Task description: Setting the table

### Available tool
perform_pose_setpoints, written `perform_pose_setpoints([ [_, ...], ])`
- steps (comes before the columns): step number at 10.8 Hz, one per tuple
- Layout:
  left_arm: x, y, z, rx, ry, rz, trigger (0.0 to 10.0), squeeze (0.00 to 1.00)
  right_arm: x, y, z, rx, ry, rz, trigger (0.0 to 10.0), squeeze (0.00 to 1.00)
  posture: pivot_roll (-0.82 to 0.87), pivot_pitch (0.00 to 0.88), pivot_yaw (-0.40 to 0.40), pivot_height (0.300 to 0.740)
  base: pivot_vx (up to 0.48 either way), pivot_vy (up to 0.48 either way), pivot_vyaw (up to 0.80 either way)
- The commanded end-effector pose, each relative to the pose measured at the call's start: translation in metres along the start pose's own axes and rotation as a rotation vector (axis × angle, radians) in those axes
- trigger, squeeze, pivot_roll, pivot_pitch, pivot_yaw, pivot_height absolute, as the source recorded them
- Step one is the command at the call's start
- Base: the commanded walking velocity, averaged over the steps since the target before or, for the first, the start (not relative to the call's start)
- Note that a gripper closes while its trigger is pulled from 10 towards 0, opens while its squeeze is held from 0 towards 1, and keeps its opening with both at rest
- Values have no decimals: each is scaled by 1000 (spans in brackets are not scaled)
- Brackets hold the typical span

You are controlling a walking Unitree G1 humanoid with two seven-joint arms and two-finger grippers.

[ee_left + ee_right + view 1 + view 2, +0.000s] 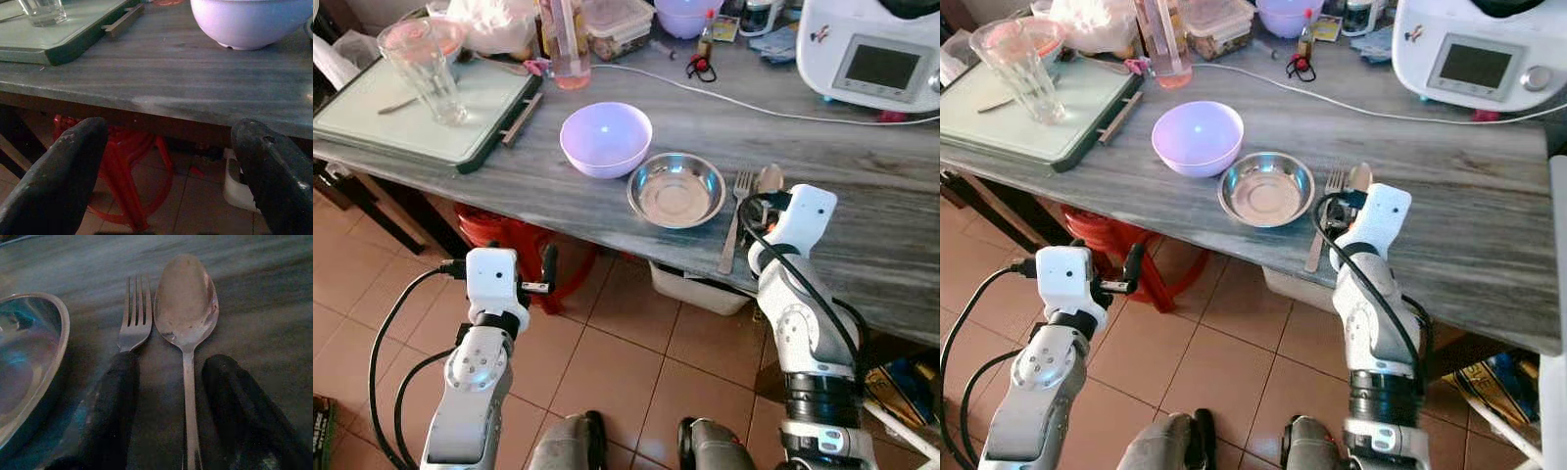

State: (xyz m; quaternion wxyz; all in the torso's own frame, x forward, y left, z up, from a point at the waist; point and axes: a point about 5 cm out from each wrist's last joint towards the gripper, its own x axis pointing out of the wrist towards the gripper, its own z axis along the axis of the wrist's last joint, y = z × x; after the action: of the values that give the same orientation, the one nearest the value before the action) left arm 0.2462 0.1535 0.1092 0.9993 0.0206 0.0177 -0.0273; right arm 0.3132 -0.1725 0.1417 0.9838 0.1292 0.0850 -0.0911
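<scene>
A steel spoon [186, 308] and a fork [134, 316] lie side by side on the grey table [862, 225], just right of a shallow steel bowl [676, 189]. My right gripper [171, 367] is low over their handles and open. The spoon's handle runs between its two fingers, and one finger [115, 396] covers the fork's handle. A lilac bowl [606, 137] stands left of the steel bowl. My left gripper [171, 147] is open and holds nothing. It hangs in front of the table's edge, a little higher than the tabletop, facing the lilac bowl [249, 22].
A green tray [372, 117] with a drinking glass [423, 69] sits at the table's left end. A white kitchen machine [871, 49] stands at the back right, with its cable [724, 103] across the table. Under the table are a red stool [509, 240] and a white bin [695, 289].
</scene>
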Motion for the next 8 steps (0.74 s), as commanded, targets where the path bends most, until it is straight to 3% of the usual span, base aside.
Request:
perform_pose_setpoints([
  [1, 0, 3, -4, 15, 16, 1, 10000, 0, -3, -11, -2, 12, 12, -57, 10000, 1000, -1, 154, 88, 740, 0, 0, 0],
  [6, 1, 2, -6, -19, 6, 7, 10000, 0, -15, -3, 35, -29, -259, 36, 10000, 1000, -4, 95, 88, 740, 0, 0, 0],
  [8, 4, -1, -7, -47, 13, 13, 10000, 0, -20, -3, 28, -108, -284, 76, 10000, 1000, -6, 60, 78, 740, 0, 0, 0],
])
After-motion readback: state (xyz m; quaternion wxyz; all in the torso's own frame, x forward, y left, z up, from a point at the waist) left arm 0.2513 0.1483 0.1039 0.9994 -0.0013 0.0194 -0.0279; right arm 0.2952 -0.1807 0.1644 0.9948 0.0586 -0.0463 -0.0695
